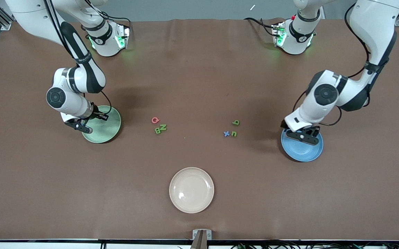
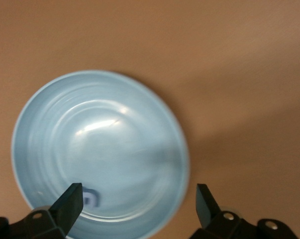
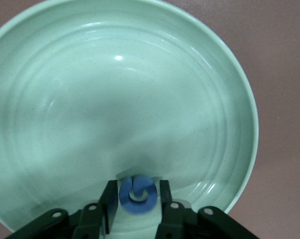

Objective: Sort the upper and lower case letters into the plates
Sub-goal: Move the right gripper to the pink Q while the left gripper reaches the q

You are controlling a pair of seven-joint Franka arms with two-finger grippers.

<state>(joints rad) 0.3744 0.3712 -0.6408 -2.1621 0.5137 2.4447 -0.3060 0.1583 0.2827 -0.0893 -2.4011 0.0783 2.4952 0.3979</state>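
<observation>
My right gripper (image 1: 83, 126) (image 3: 136, 188) hangs low over the mint green plate (image 1: 108, 129) (image 3: 65, 99). Its jaws stand slightly apart around a round blue letter (image 3: 137, 195) that lies in the plate, with a thin gap on each side. My left gripper (image 1: 303, 136) (image 2: 140, 195) is wide open over the bright blue plate (image 1: 305, 152) (image 2: 115, 139). A small blue letter (image 2: 91, 198) lies in that plate beside one finger. On the table between the plates lie a pink letter (image 1: 155, 120), two green ones (image 1: 160, 129), a green b (image 1: 235, 122), a blue x (image 1: 226, 133) and a green u (image 1: 234, 133).
A cream-white plate (image 1: 191, 190) sits nearer the front camera, midway along the table. The brown table cover (image 1: 199, 76) stretches bare toward the arm bases.
</observation>
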